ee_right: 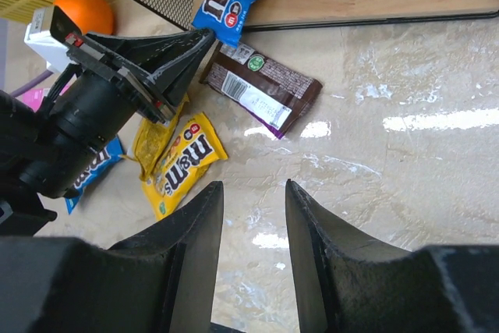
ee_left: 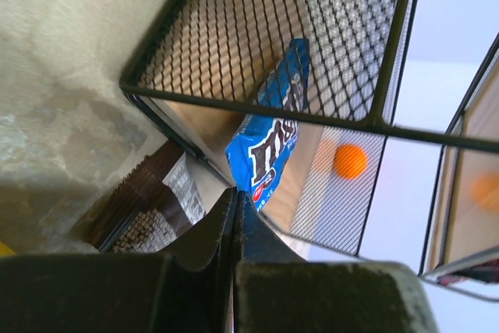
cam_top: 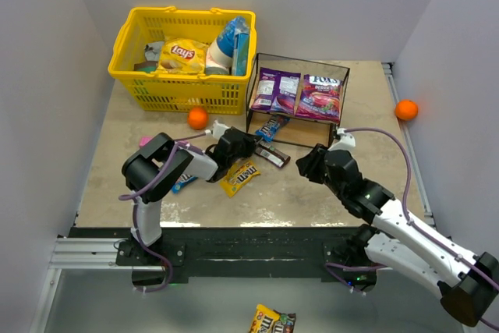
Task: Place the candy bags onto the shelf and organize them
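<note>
Top view: one glossy purple bag (cam_top: 275, 90) and a second purple bag (cam_top: 320, 97) are lying flat, side by side, on the upper board of the black-framed wooden shelf (cam_top: 312, 132). A yellow M&M's packet (cam_top: 240, 177) is lying in front of the shelf.

Left wrist: the left gripper (ee_left: 236, 200) is pinching the near end of a crinkly blue M&M's packet (ee_left: 269, 126) on the shelf's lower board.

Right wrist: the right gripper (ee_right: 252, 189) is gaping, empty, over the marbled table (ee_right: 390, 193) before the shelf, near a brown packet (ee_right: 261, 91)

two purple bags (cam_top: 277, 90) on shelf (cam_top: 312, 133), packets (cam_top: 240, 177) nearby
</note>
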Available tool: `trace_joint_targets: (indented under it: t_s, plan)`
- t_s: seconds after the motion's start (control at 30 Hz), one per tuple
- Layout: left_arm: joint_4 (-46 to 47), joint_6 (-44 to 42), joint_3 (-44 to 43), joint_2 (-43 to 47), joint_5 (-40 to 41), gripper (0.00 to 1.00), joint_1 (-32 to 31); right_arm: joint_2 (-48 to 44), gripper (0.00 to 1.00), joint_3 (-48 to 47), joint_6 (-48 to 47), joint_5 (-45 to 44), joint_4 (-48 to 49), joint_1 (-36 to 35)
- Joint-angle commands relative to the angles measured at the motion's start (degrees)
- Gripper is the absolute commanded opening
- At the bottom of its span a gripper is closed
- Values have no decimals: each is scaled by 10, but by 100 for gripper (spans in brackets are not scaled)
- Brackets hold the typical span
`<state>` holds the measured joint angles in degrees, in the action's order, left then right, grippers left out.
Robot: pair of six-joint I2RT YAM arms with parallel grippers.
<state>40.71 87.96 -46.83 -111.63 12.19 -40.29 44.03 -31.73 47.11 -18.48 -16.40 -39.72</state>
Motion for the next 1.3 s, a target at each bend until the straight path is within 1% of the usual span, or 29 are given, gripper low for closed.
trace_joint_targets:
  t_s: [0.0,0.13,0.3,0.43,0.53,0.73,0.9,1.03,1.27]
  plan:
    - [23,65,11,29,98,0,-13,-18,41,5,-4,-6,-4,1]
    - [42,133,18,22,158,0,-32,-29,41,3,-13,-5,-27,1]
    - [64,194,15,-9,198,0,-47,-67,41,-4,-20,-17,-60,2]
    - [65,245,23,-18,241,0,-51,-93,42,-6,-20,-25,-87,1]
    - [41,260,20,-17,259,0,-50,-98,42,-6,-20,-25,-94,2]
    - [11,257,5,-18,263,0,-40,-88,43,-6,-19,-24,-89,2]
    - [-41,274,-33,-33,264,0,-42,-73,43,-4,-18,-19,-78,2]
    - [-41,259,-59,-46,253,0,-48,-62,43,-4,-18,-18,-73,2]
    - [-55,231,-56,-35,243,0,-65,-33,44,-9,-8,-20,-58,1]
